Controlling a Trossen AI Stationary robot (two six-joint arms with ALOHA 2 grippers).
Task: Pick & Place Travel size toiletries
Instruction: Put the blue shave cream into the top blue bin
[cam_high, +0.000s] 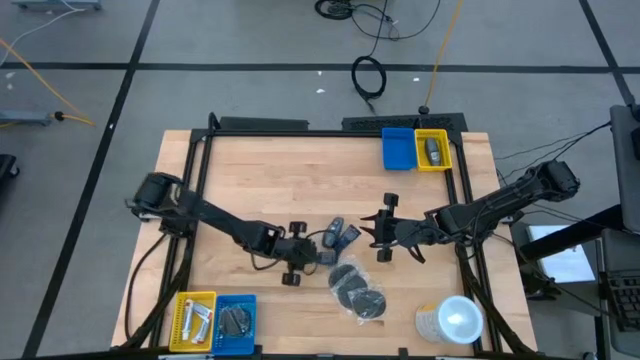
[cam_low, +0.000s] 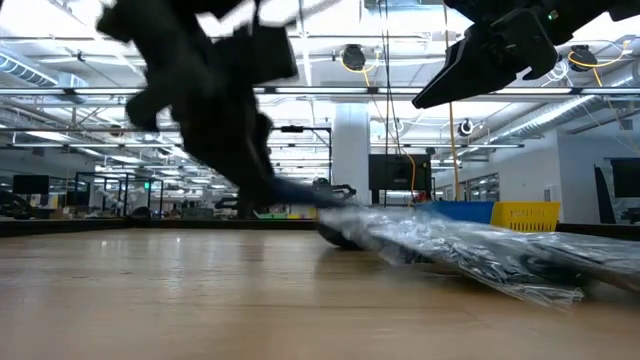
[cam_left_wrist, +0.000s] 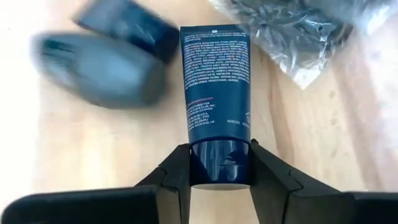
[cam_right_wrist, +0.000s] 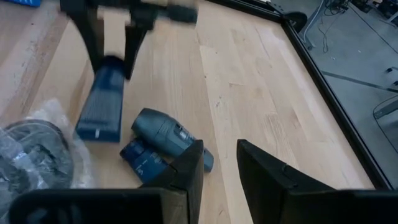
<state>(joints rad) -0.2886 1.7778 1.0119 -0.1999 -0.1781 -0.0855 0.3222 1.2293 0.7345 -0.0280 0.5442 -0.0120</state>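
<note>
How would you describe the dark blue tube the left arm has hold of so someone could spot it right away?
Start at the middle of the wooden table, just left of the clear-wrapped dark discs. There the left end effector is clamped on the cap end of a dark blue tube. Unlike the rounded grey bottle beside it, it is flat and covered in small white print.

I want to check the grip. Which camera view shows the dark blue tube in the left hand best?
The left wrist view: the dark blue tube is in the middle of the frame, its cap clamped between the left hand fingers. The right wrist view shows it farther off, from the other end. The high view shows only a small dark shape; in the low view I cannot pick it out.
</note>
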